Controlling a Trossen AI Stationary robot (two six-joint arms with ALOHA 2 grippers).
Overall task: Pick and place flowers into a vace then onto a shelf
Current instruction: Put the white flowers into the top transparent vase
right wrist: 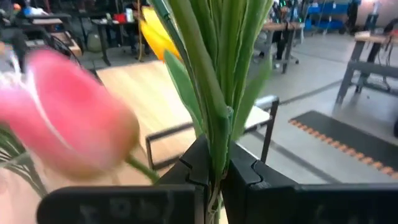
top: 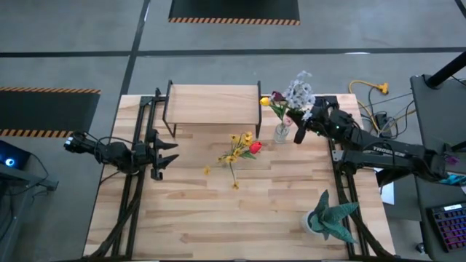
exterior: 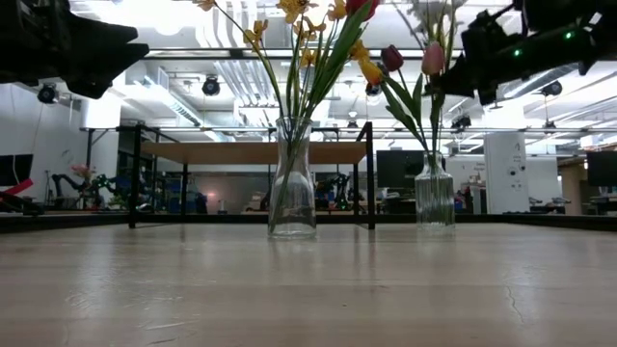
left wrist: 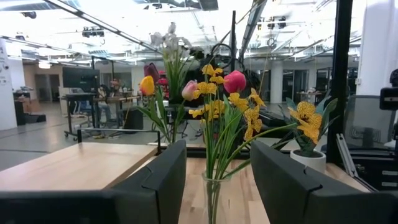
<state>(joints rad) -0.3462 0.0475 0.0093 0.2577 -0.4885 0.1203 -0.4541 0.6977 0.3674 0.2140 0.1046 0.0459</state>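
A clear glass vase with yellow and red flowers stands mid-table. A second vase, holding yellow, maroon and pink blossoms, stands by the right end of the shelf. Beside this vase my right gripper is shut on the green stems of a white-blossomed spray. My left gripper waits open at the table's left, pointing at the middle vase, and touches nothing. My right gripper pinches a bundle of green stems between its two fingers. It reaches in about level from the table's right side, the fingers lying across the stems. The stems rise upright above the fingers. Their lower ends reach down below the gripper.
A teal spiky potted plant stands at the near right of the table. The shelf on black legs takes up the far middle. A yellow cable lies off the far right corner. Bare wood lies between the middle vase and the near edge.
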